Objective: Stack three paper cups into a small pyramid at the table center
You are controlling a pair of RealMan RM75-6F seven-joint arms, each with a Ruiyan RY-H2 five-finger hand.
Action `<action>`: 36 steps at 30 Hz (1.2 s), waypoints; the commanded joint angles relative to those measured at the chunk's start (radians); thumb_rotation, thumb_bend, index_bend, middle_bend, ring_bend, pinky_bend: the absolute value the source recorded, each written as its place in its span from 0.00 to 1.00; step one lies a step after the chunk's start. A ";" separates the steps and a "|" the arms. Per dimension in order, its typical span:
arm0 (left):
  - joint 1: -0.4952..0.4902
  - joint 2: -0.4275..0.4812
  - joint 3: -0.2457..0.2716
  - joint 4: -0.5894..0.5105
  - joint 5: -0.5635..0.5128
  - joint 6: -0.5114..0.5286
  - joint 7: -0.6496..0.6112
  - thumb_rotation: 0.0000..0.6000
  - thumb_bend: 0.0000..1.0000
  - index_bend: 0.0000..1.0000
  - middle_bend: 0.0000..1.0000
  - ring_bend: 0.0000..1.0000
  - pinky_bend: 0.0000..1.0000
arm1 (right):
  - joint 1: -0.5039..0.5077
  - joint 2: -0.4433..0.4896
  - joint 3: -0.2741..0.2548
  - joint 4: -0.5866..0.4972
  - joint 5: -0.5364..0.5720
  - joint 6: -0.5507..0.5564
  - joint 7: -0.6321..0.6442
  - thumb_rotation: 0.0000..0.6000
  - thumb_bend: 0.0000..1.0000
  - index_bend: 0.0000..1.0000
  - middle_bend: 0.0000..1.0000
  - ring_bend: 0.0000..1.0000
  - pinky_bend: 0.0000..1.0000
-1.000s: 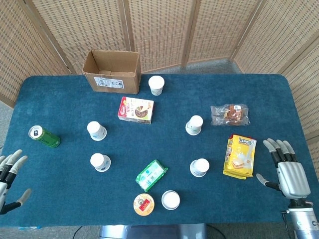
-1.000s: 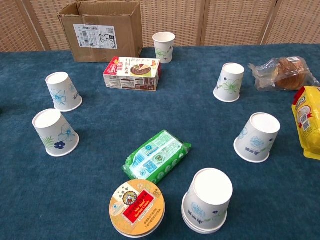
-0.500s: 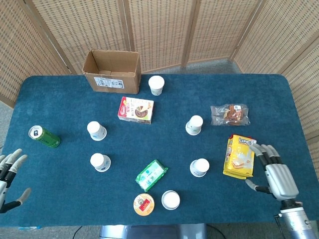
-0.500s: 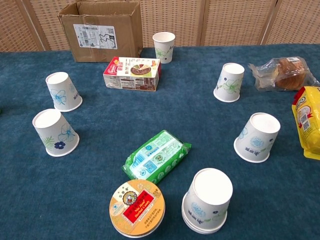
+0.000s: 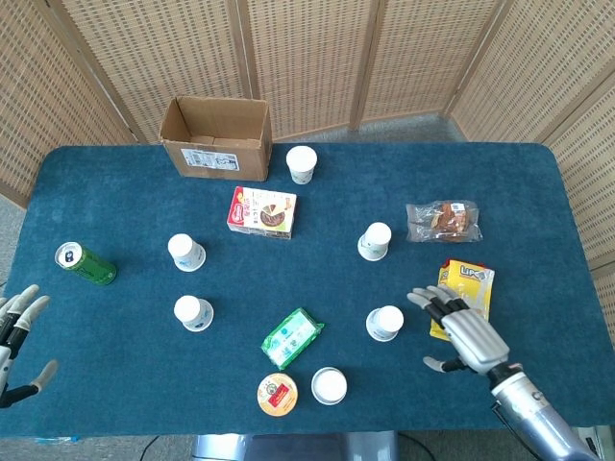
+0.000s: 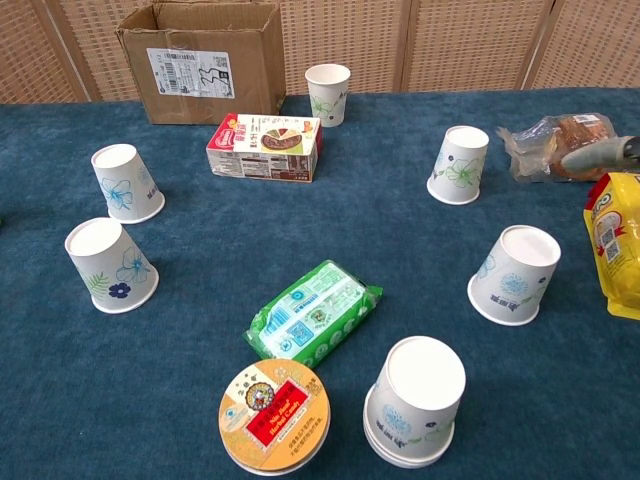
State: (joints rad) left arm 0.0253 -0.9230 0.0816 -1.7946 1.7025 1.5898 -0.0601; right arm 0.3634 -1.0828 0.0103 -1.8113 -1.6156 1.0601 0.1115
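We see the blue table (image 5: 115,192) spread with clutter, and nothing is stacked at its center yet. The cardboard box (image 5: 215,136) stands at the far edge, with an upright cup (image 5: 302,163) just beside it. The biggest change is on our right side: the right hand (image 5: 461,327) has swung inward from the table's right edge and now hovers over the yellow snack bag (image 5: 471,281), just beside the nearest upside-down cup (image 5: 385,323). Its fingers are spread wide and hold nothing. In the chest view only a fingertip (image 6: 598,153) shows at the right edge. We judge this as the opening reach for a first cup.

The left hand (image 5: 17,338) sits at the near left corner, fingers apart and empty, and it has barely shifted over the last second.

The other upside-down cups lie where they were: one near the wrapped pastry (image 5: 443,220), at (image 5: 375,240), two on the left (image 5: 186,252) (image 5: 193,312), and one at the near edge (image 5: 329,385) beside the round tin (image 5: 277,394). The green packet (image 5: 292,337), the biscuit box (image 5: 262,211) and the green can (image 5: 85,264) are also unmoved. The green packet lies close to the middle, so it may crowd the spot where the pyramid goes.
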 commanded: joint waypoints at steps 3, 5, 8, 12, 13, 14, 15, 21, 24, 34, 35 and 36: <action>-0.007 -0.004 -0.003 0.000 -0.012 -0.017 0.008 1.00 0.37 0.00 0.00 0.00 0.00 | 0.055 -0.050 0.018 0.008 0.044 -0.075 -0.038 1.00 0.24 0.08 0.00 0.00 0.00; -0.010 -0.005 -0.004 0.000 -0.017 -0.023 0.009 1.00 0.37 0.00 0.00 0.00 0.00 | 0.080 -0.067 0.026 0.009 0.069 -0.112 -0.061 1.00 0.23 0.08 0.00 0.00 0.01; -0.011 -0.006 -0.006 -0.001 -0.022 -0.026 0.009 1.00 0.37 0.00 0.00 0.00 0.00 | 0.111 -0.096 0.036 0.017 0.099 -0.150 -0.097 1.00 0.24 0.08 0.00 0.00 0.02; -0.011 -0.005 -0.007 -0.001 -0.026 -0.027 0.006 1.00 0.37 0.00 0.00 0.00 0.00 | 0.138 -0.134 0.044 0.044 0.139 -0.181 -0.137 1.00 0.25 0.08 0.01 0.00 0.04; -0.011 -0.004 -0.007 -0.001 -0.027 -0.026 0.005 1.00 0.37 0.00 0.00 0.00 0.00 | 0.142 -0.142 0.044 0.051 0.147 -0.186 -0.144 1.00 0.25 0.08 0.02 0.00 0.05; -0.011 -0.004 -0.008 0.000 -0.028 -0.026 0.003 1.00 0.37 0.00 0.00 0.00 0.00 | 0.146 -0.152 0.045 0.059 0.156 -0.189 -0.150 1.00 0.26 0.08 0.02 0.00 0.05; -0.012 -0.003 -0.008 0.000 -0.029 -0.026 0.001 1.00 0.37 0.00 0.00 0.00 0.00 | 0.148 -0.159 0.046 0.065 0.161 -0.188 -0.153 1.00 0.26 0.09 0.03 0.00 0.06; -0.014 0.000 -0.011 0.001 -0.036 -0.029 -0.007 1.00 0.37 0.00 0.00 0.00 0.00 | 0.148 -0.198 0.045 0.104 0.170 -0.156 -0.170 1.00 0.28 0.12 0.13 0.06 0.11; -0.014 0.001 -0.011 0.001 -0.036 -0.030 -0.009 1.00 0.37 0.00 0.00 0.00 0.00 | 0.144 -0.213 0.040 0.117 0.164 -0.136 -0.167 1.00 0.30 0.15 0.20 0.17 0.17; -0.013 -0.001 -0.009 -0.002 -0.034 -0.030 -0.003 1.00 0.37 0.00 0.00 0.00 0.00 | 0.129 -0.254 0.025 0.174 0.118 -0.062 -0.130 1.00 0.39 0.32 0.40 0.36 0.29; -0.013 -0.001 -0.009 -0.002 -0.033 -0.030 -0.003 1.00 0.37 0.00 0.00 0.00 0.00 | 0.128 -0.257 0.024 0.181 0.115 -0.057 -0.125 1.00 0.40 0.33 0.41 0.38 0.30; -0.013 -0.001 -0.009 -0.003 -0.033 -0.030 -0.002 1.00 0.37 0.00 0.00 0.00 0.00 | 0.128 -0.259 0.023 0.186 0.114 -0.055 -0.122 1.00 0.42 0.35 0.43 0.39 0.31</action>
State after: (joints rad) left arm 0.0121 -0.9245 0.0726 -1.7973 1.6691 1.5600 -0.0624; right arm 0.4919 -1.3394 0.0346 -1.6284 -1.4999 1.0037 -0.0133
